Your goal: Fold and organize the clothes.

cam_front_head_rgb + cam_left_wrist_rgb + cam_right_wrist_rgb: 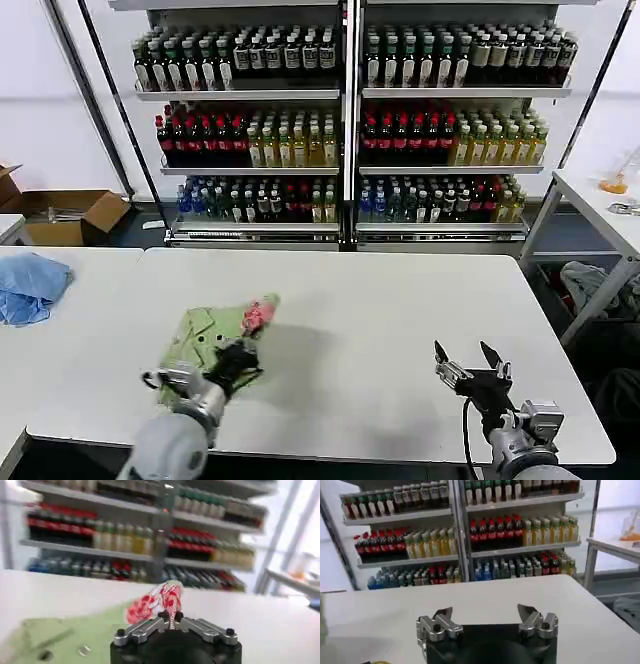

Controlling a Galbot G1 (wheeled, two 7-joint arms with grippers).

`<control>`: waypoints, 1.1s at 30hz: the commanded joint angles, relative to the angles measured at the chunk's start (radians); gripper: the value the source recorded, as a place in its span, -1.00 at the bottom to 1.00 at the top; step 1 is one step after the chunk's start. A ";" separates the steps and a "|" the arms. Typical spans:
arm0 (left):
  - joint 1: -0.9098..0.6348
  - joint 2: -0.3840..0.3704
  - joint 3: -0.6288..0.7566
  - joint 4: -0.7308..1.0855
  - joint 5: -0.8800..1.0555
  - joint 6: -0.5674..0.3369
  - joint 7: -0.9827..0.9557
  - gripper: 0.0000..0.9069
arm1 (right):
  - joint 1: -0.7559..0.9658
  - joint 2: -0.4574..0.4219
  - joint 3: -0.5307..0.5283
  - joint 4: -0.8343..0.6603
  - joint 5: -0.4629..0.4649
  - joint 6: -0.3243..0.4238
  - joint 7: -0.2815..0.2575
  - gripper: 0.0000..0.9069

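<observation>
Shirt [212,335] on white table [380,330], left gripper [238,358] pinching it; right gripper [468,368] wide, drink shelves [345,120] behind

No text can be read in any view. The bottles [300,140] on the shelves [345,95] have labels, but the letters are too small. The shirt [215,335] print shows red lettering, too blurred to read.
</observation>
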 commanded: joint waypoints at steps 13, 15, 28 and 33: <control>-0.416 -0.369 0.503 0.455 0.202 -0.013 -0.049 0.51 | -0.023 -0.007 0.019 0.038 -0.002 -0.003 -0.002 1.00; -0.446 -0.402 0.502 0.507 0.216 -0.041 -0.048 1.00 | -0.020 -0.007 0.018 0.038 -0.002 -0.005 -0.002 1.00; -0.239 -0.210 0.317 0.164 0.036 -0.219 -0.038 1.00 | 0.017 0.009 -0.031 -0.026 -0.181 0.121 -0.057 1.00; -0.106 -0.118 0.106 0.014 0.012 -0.237 -0.063 1.00 | 0.146 0.028 -0.120 -0.155 -0.093 0.083 -0.007 1.00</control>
